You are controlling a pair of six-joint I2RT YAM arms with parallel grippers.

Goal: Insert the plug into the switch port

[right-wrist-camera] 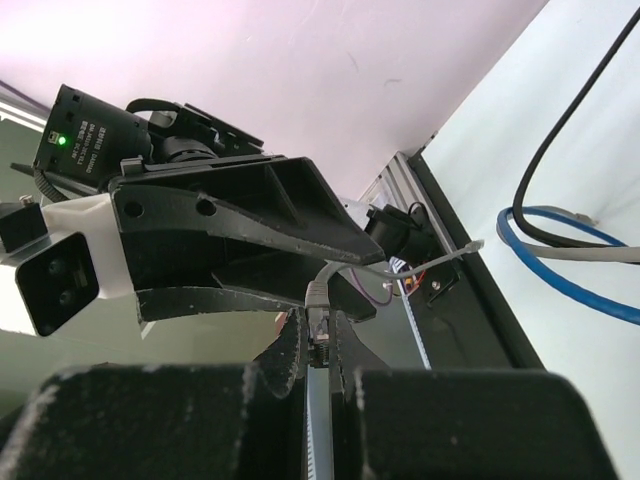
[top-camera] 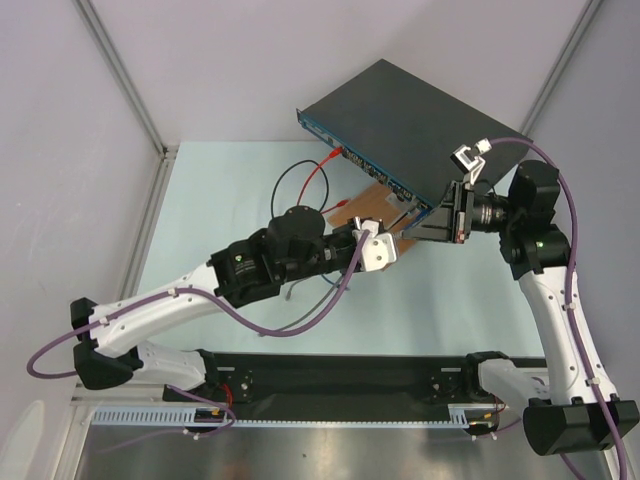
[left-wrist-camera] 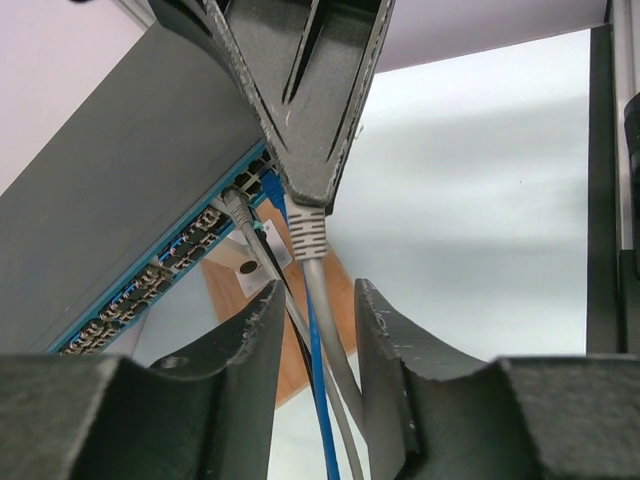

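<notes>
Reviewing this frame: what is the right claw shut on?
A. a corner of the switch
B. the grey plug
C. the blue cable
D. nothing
B: the right wrist view shows the right claw pinched on the grey plug, and the left wrist view shows the same grip from the far side.

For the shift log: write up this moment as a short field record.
switch: blue port strip faces the arms
grey plug: pinched in right fingers, not seen in any port
left fingers: apart, around the plug's grey cable
already plugged: one grey lead, one blue lead
wooden board: partly under the switch's front
</notes>
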